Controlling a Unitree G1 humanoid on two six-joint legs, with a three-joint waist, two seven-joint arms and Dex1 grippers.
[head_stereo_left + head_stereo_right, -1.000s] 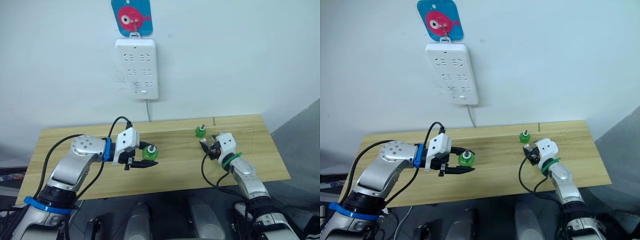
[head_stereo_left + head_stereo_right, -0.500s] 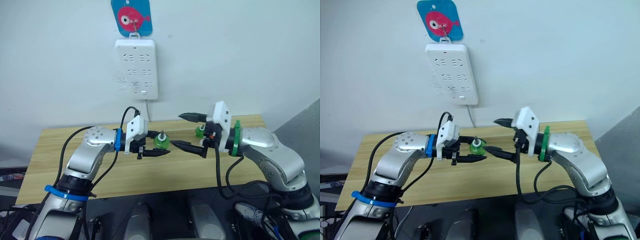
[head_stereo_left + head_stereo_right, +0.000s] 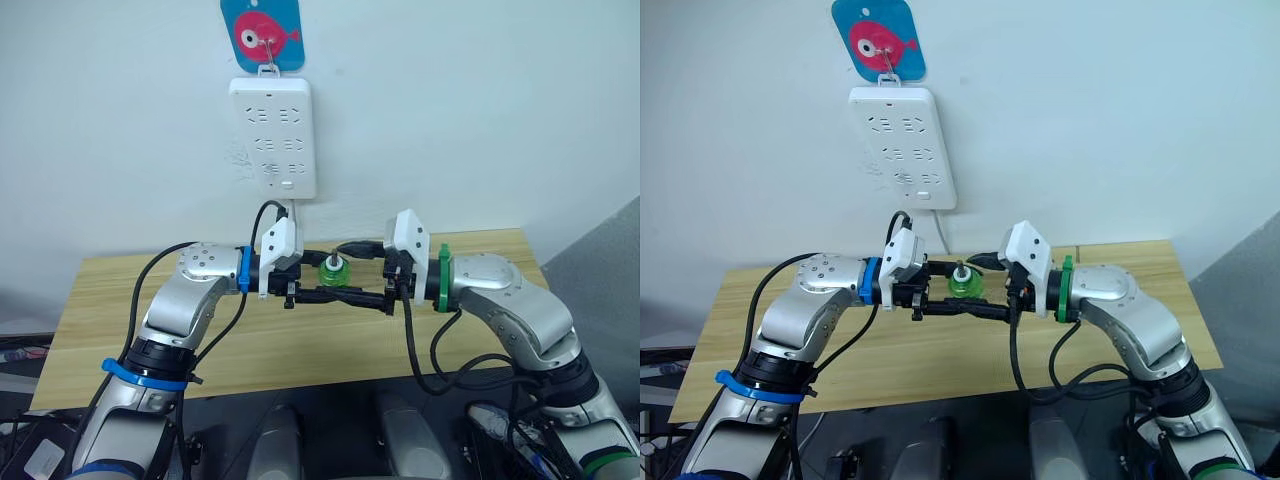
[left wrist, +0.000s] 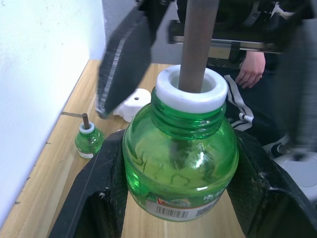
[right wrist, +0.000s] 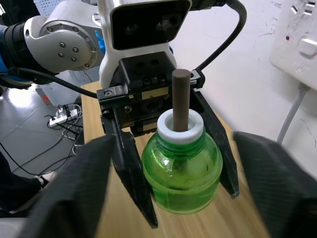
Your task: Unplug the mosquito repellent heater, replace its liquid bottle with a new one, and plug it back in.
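— Swinging across from 3 o'clock, the right gripper (image 3: 980, 286) has come in to meet the left gripper (image 3: 322, 276) over the middle of the desk (image 3: 150, 300). A second ago it lay low at the desk's right end. See it?

— Yes. And the left one has lifted the green bottle (image 3: 334, 271) up and carried it toward the centre, from 9 o'clock. Its fingers (image 5: 130, 168) pinch the bottle's body from both sides, wick upright.

— And the right fingers (image 5: 79, 183)?

— Spread wide, one on each side of the bottle, outside the left pair. I see no contact with the bottle yet.

— So where's the mosquito repellent heater (image 4: 133, 104)?

— Lying on the desk, in neither gripper. The left wrist view shows it beyond the held bottle, just beside a second small bottle (image 4: 89, 142) standing there. The wall strip (image 3: 272, 135), at 12 o'clock above the two grippers, has nothing plugged in.

— Then the unplugging is done, I'd say.

— Agreed. This looks like a hand-over, or a regrasp of the bottle between the two arms, partway through the swap. Whether the held bottle is the old one or the new one, I can't tell.

— Risk?

— If the right fingers close off-centre on that round body, it may twist or slip before the left ones let go.
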